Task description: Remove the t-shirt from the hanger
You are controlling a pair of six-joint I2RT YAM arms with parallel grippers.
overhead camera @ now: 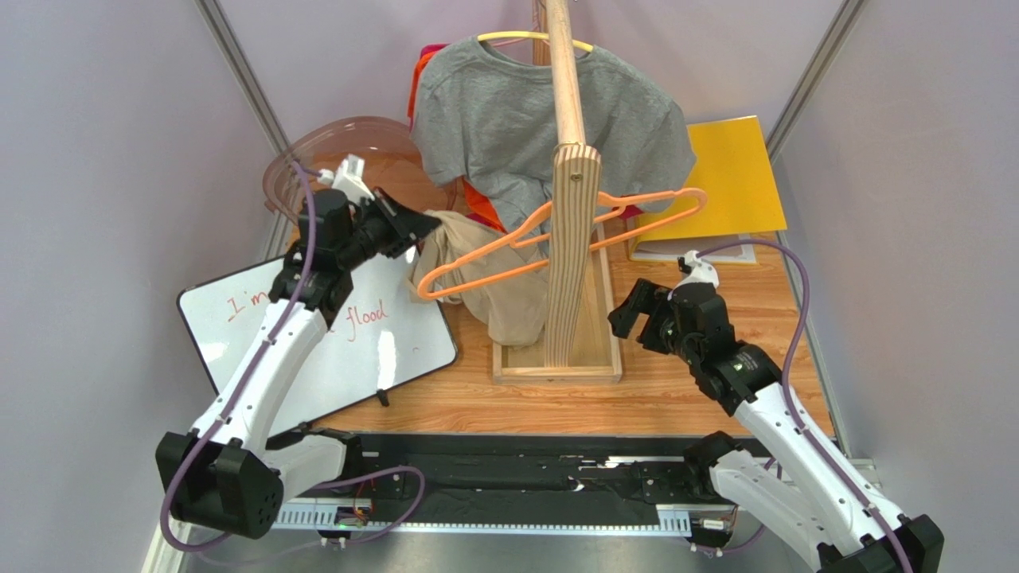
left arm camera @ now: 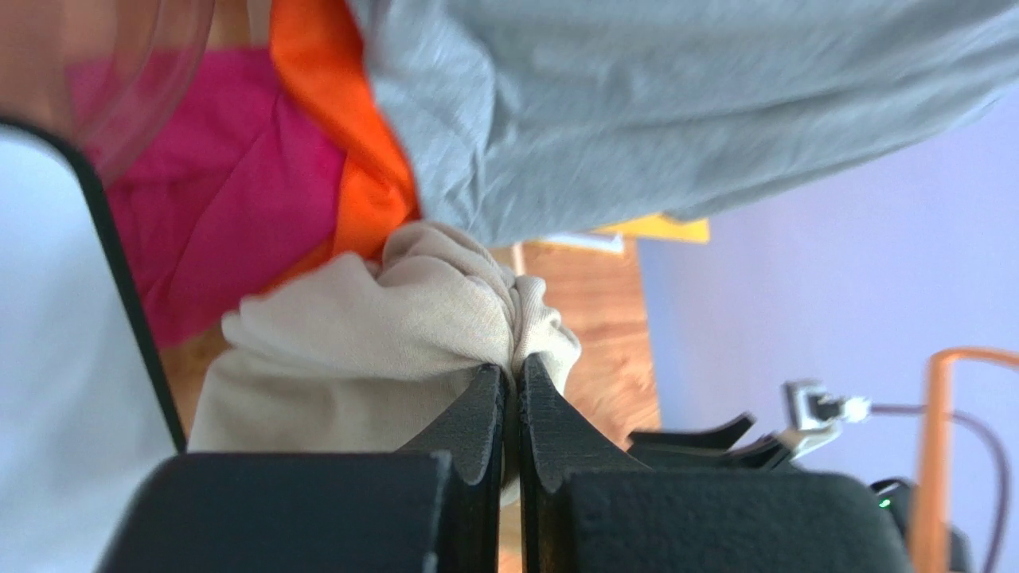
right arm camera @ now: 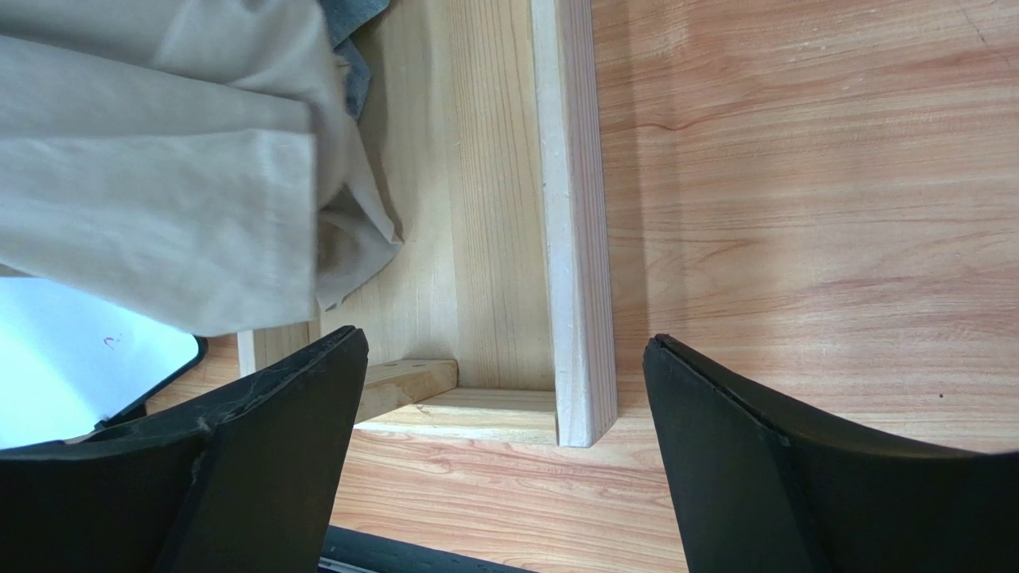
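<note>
Beige t-shirt (overhead camera: pixel 496 308) was found bunched at the foot of the wooden rack (overhead camera: pixel 572 239), under the 8 o'clock end of the orange hanger (overhead camera: pixel 502 245) (long axis 8-to-2). It was clamped by the left jaws at 10 o'clock; the right jaws were held apart, empty, at 3.

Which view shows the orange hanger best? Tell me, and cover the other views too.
Top external: the whole hanger shows, lying across the wooden stand. Left wrist catches only an orange sliver at its edge, probably the hanger's end. Right wrist shows none of it.
</note>
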